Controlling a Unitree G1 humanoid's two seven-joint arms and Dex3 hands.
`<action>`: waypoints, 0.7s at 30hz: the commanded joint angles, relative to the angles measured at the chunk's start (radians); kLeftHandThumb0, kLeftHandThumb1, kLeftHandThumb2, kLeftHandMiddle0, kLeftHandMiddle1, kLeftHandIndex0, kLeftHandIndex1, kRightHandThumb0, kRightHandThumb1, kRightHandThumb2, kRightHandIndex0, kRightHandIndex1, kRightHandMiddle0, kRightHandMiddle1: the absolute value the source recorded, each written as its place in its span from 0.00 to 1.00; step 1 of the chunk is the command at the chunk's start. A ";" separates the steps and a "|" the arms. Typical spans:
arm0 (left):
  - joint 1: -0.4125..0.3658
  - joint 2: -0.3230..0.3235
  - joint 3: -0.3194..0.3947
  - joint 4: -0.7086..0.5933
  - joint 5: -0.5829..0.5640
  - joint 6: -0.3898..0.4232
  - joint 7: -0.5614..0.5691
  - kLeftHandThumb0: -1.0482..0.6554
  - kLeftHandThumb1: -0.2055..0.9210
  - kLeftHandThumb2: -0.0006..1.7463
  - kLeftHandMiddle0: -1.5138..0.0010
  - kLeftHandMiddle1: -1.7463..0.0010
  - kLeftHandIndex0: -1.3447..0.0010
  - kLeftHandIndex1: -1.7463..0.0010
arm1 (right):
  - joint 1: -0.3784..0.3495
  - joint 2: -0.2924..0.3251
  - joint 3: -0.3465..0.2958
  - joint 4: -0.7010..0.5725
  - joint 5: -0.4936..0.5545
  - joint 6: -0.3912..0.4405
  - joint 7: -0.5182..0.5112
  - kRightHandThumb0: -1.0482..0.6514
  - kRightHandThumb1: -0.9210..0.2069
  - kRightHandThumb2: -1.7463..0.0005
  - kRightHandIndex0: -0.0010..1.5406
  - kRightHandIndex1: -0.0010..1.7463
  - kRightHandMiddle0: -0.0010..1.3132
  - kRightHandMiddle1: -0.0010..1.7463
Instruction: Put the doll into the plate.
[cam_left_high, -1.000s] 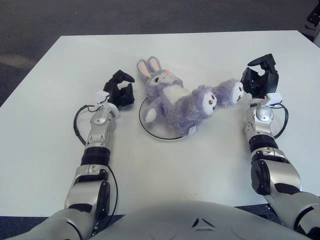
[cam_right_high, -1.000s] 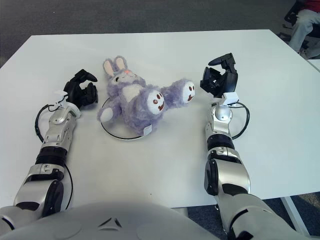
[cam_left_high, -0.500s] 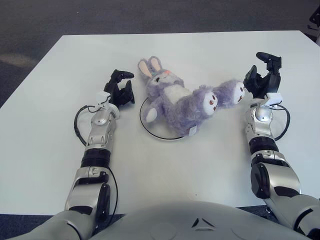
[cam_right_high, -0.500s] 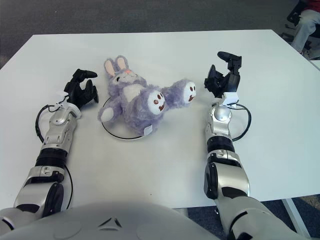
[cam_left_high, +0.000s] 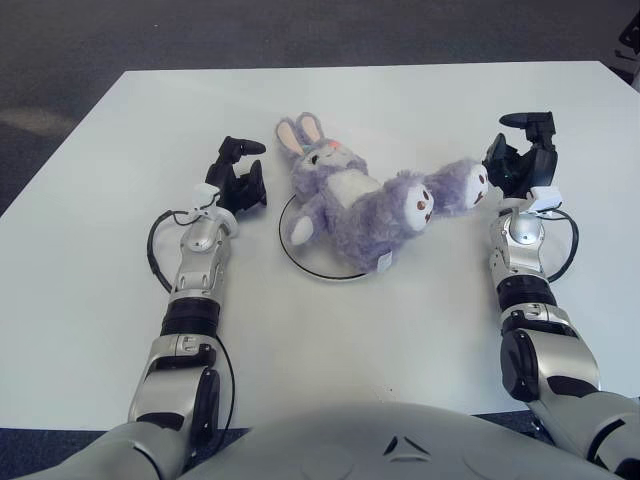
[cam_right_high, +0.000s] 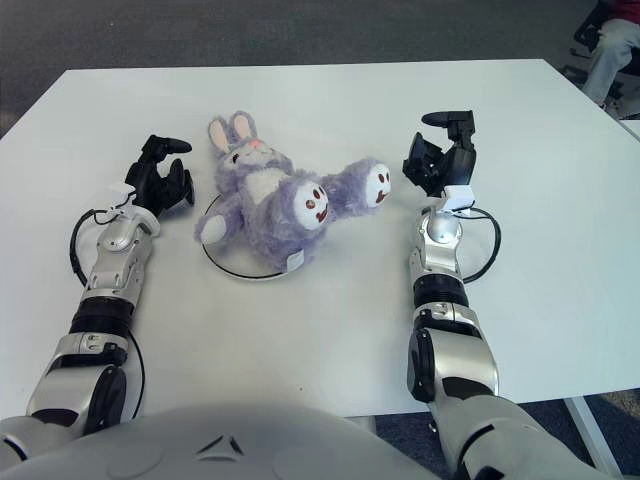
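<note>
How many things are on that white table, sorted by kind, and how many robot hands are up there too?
Plush bunny doll, purple, lying over the plate: 1
Plate, white with dark rim: 1
Robot hands, left hand and right hand, both holding nothing: 2
Total: 4, all on the table

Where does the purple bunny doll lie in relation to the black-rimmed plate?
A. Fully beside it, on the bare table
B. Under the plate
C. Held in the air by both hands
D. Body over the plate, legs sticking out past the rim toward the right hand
D: the doll covers most of the plate, while its feet reach past the rim toward the right hand; the left hand is apart from it.
</note>
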 joint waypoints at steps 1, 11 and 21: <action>0.091 -0.021 0.005 0.074 -0.012 -0.033 -0.017 0.40 0.81 0.47 0.18 0.00 0.77 0.00 | 0.145 0.075 0.006 0.091 0.011 -0.025 0.024 0.37 0.36 0.39 0.80 1.00 0.35 1.00; 0.090 -0.004 0.008 0.091 -0.005 -0.045 -0.026 0.41 0.99 0.31 0.21 0.00 0.86 0.00 | 0.143 0.093 0.002 0.094 0.015 -0.042 0.023 0.39 0.20 0.53 0.79 1.00 0.25 1.00; 0.083 0.026 0.007 0.110 0.001 -0.016 -0.030 0.49 0.70 0.70 0.31 0.00 0.99 0.48 | 0.154 0.105 0.010 0.065 -0.013 -0.039 -0.013 0.41 0.01 0.69 0.83 1.00 0.14 1.00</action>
